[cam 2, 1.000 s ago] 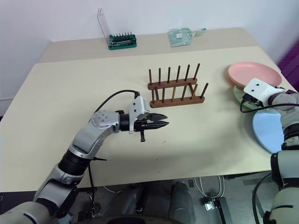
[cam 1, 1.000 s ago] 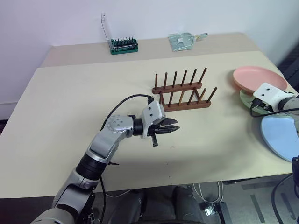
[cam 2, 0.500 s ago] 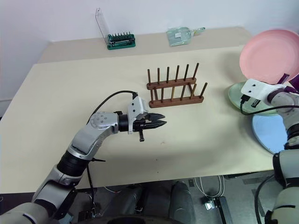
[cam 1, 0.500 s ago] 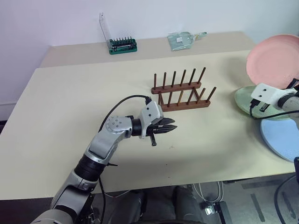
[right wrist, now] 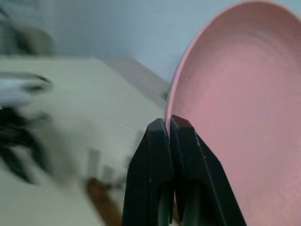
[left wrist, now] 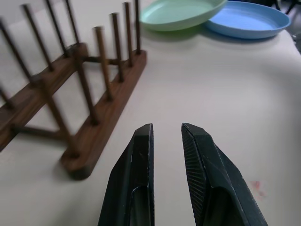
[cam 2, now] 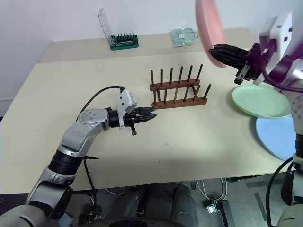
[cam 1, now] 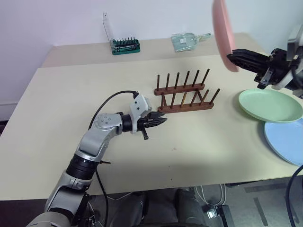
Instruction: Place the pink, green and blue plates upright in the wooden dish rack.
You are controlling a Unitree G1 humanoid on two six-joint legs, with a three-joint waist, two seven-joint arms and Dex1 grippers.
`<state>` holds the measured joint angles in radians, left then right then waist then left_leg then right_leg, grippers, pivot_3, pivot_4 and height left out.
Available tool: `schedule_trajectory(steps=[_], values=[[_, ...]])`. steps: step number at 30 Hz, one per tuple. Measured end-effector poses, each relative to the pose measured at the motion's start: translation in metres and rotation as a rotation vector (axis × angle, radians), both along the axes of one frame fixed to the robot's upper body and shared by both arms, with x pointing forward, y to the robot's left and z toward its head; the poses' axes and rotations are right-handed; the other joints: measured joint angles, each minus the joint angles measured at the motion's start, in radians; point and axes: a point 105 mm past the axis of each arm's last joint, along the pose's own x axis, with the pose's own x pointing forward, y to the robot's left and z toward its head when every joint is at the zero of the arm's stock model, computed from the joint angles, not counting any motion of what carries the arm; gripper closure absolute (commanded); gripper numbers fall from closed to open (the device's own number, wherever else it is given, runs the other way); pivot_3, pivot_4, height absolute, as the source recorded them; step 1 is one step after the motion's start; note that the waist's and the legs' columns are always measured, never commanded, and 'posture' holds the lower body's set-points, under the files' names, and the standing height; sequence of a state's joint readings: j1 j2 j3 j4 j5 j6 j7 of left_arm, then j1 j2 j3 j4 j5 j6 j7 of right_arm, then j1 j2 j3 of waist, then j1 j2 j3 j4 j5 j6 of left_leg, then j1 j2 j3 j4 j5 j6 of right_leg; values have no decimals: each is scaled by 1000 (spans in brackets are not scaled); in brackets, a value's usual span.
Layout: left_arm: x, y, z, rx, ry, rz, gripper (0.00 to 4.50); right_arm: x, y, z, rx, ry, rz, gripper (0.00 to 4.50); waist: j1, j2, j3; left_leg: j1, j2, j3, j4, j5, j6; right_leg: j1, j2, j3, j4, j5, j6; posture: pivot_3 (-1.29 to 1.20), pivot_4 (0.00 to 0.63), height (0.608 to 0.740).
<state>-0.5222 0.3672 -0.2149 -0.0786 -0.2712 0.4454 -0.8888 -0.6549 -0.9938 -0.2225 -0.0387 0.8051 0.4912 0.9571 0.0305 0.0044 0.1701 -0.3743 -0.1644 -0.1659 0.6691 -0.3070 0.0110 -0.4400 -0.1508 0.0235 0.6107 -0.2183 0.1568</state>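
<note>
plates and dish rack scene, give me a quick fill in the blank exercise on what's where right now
1. The right gripper holds the round salmon ____ plastic plate on edge in the air.
2. The pale green plastic plate lies flat on the ____, its rim over the light blue plastic plate.
3. The dark brown wooden dish rack holds ____ plates.
4. The left gripper, holding nothing, points toward the ____.

Missing words: pink; table; no; rack

The right hand [cam 1: 231, 56] has lifted the pink plate [cam 1: 221, 33] off the stack to the frame's upper right, now edge-on, uncovering the green plate [cam 1: 270, 105].
</note>
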Motion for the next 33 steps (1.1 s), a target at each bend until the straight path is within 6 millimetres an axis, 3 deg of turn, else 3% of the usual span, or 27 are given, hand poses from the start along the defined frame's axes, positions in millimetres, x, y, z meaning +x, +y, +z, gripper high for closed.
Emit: schedule_trajectory(steps=[3, 8, 15, 24, 33], values=[[0, 1, 2, -12, 0, 0, 3558, -2, 1, -6, 79, 114, 78, 4464, 8, 0, 0, 0, 0, 0, 0, 0, 0, -1, 0, 0, 0, 0, 0, 0, 150, 740], [-1, 2, 4, -30, -1, 7, 3558, 10, -5, -10, 176, 183, 95, 4464, 7, 0, 0, 0, 0, 1, 0, 0, 0, -2, 0, 0, 1, 0, 0, 0, 150, 740], [-5, 2, 3, -41, 6, 13, 3558, 12, -8, -3, 231, 240, 140, 4464, 7, 0, 0, -1, 1, 1, -1, 0, 0, -2, 0, 0, 1, 0, 0, 0, 150, 740], [-4, 6, 4, -55, 20, 29, 3558, 20, -4, 17, 463, 328, 192, 4464, 7, 0, 0, -1, 1, 1, -1, 0, 0, -3, 0, 0, 1, 0, 0, 0, 150, 740], [-4, 5, 5, -68, 31, 30, 3558, 35, 0, 1, 596, 450, 154, 4464, 7, 0, 0, -1, 1, 1, 0, 0, 0, -3, 0, 0, 2, 0, -1, 0, 150, 740]])
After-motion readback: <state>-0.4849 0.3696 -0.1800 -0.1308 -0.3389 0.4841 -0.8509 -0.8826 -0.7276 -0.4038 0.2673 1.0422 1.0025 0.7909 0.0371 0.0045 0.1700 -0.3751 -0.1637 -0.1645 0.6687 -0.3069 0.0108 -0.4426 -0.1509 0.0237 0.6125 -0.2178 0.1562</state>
